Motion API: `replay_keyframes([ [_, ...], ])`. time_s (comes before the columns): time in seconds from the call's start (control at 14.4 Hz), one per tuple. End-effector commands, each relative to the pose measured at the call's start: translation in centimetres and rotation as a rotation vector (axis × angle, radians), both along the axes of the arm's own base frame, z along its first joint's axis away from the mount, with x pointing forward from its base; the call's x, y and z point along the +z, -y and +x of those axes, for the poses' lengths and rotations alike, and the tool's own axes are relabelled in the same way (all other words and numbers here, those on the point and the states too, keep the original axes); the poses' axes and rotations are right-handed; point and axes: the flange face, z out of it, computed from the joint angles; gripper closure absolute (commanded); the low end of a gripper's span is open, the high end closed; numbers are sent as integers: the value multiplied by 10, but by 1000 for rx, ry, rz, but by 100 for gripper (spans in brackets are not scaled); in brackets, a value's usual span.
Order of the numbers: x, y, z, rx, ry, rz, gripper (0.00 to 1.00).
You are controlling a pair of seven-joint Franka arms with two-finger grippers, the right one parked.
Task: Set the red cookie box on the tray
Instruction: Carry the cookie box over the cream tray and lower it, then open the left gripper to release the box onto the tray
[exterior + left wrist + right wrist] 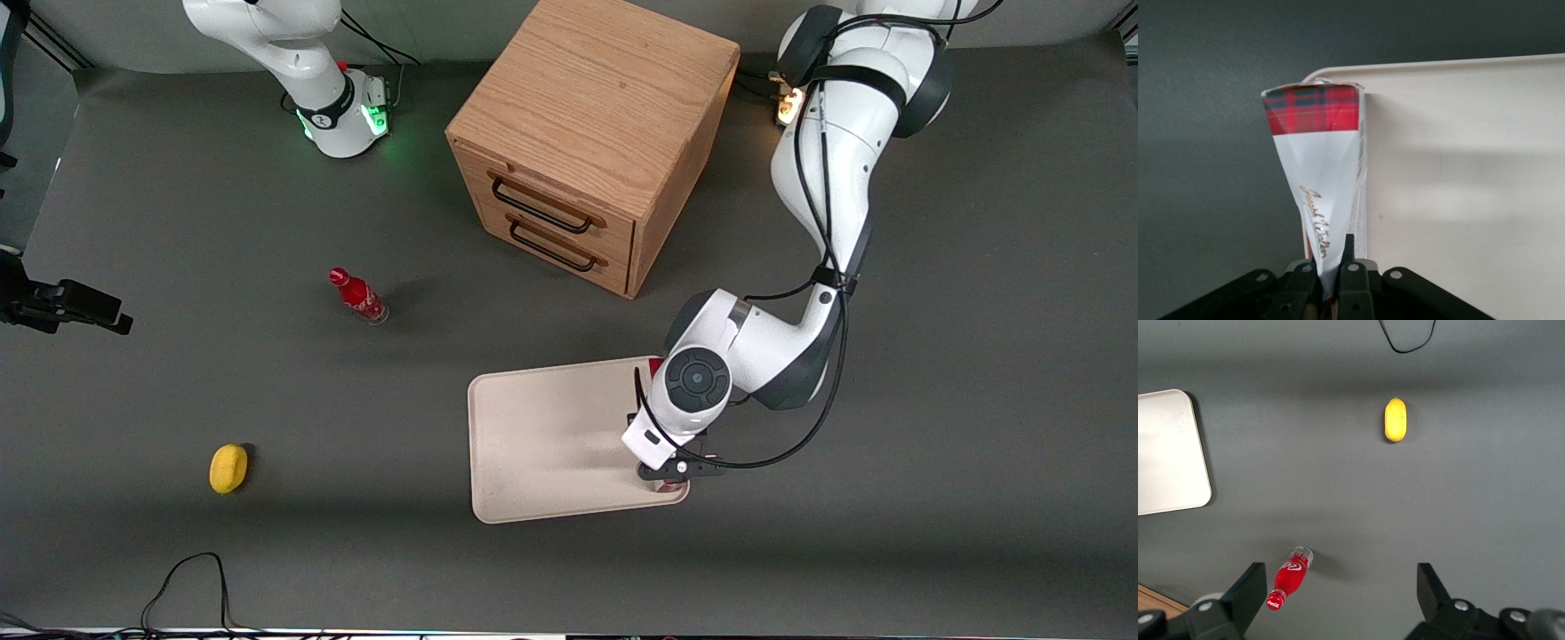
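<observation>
Pincer point(1328, 280) grips red cookie box point(1318, 173) over tray point(1458, 180).

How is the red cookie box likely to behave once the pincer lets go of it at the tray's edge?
The red cookie box is a thin carton, probably light and slightly crushable where the pincer pinches it shut. Long with flat faces, it should lie still, not roll. It sits along the tray rim, so it might tilt or slip off toward the table.

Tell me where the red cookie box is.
The red cookie box is clamped in the gripper over the tray edge toward the working arm's end.
</observation>
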Motion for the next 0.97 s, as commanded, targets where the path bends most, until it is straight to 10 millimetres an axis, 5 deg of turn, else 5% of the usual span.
replay_keyframes([
  [0.0,10,1,-3,3,28,34,0],
  [0.21,52,-3,-8,10,2,56,0],
  [0.42,115,-4,-23,8,-18,67,0],
  [0.69,246,-16,-64,-8,-8,58,0],
  [0.9,317,-39,-94,-48,-30,38,0],
])
